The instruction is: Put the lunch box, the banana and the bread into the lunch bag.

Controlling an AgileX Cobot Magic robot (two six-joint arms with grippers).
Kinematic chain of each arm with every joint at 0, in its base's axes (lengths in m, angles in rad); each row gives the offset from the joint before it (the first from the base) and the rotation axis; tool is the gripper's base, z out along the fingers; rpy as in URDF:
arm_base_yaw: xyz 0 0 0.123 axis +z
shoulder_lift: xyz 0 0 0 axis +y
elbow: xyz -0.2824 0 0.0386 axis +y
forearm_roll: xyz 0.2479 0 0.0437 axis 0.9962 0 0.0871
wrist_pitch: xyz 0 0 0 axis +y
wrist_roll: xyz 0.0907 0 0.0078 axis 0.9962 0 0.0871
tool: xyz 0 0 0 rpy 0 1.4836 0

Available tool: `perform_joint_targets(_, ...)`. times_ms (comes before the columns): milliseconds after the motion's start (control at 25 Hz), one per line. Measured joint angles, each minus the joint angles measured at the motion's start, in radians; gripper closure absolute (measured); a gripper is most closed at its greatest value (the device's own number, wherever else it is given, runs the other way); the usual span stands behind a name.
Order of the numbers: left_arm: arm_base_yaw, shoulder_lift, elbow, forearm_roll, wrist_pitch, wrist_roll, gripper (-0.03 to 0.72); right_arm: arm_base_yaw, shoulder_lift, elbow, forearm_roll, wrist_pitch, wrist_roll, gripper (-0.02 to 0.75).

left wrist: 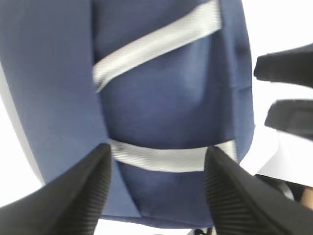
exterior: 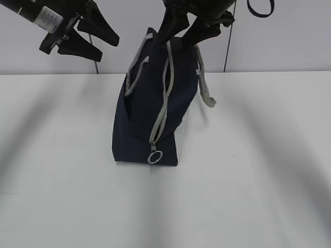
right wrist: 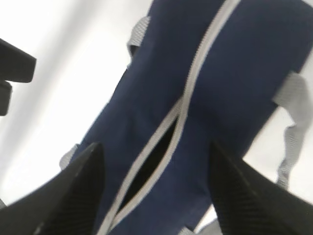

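- The lunch bag (exterior: 147, 116) is standing upright on the white table (exterior: 258, 170), near the middle and toward the back edge, showing dark navy fabric.
- Its grey zipper (exterior: 163, 103) is running down the top and front in a wavy line, ending at a metal ring pull (exterior: 154, 157) low on the near face; in the right wrist view a short stretch of the zipper is gaping into a dark slit.
- Grey strap handles (exterior: 207, 88) are hanging on both sides, one drooping to the right.
- The right gripper (exterior: 187, 28) is hovering directly over the bag's top far end, its fingertips just at the fabric; whether they are touching it is unclear.
- The left gripper (exterior: 98, 44) is hanging up and to the left of the bag, apart from it.
- Both grippers are standing with jaws spread, holding nothing.
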Motion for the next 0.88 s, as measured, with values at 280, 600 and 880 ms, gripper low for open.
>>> perform_joint_targets(280, 0.0, -0.079, 0.0, 0.08, 0.015, -0.009, 0.26, 0.012, -0.1, 0.002, -0.089, 0.0, 0.032, 0.248)
perform_joint_targets(600, -0.02, -0.206, 0.001, 0.275, 0.026, -0.072, 0.26, 0.168, -0.241, 0.127, -0.27, 0.0, 0.053, 0.25)
perform_joint_targets(880, -0.038, -0.38, 0.15, 0.321, 0.031, -0.079, 0.26, 0.208, -0.38, 0.336, -0.292, 0.002, 0.064, 0.28)
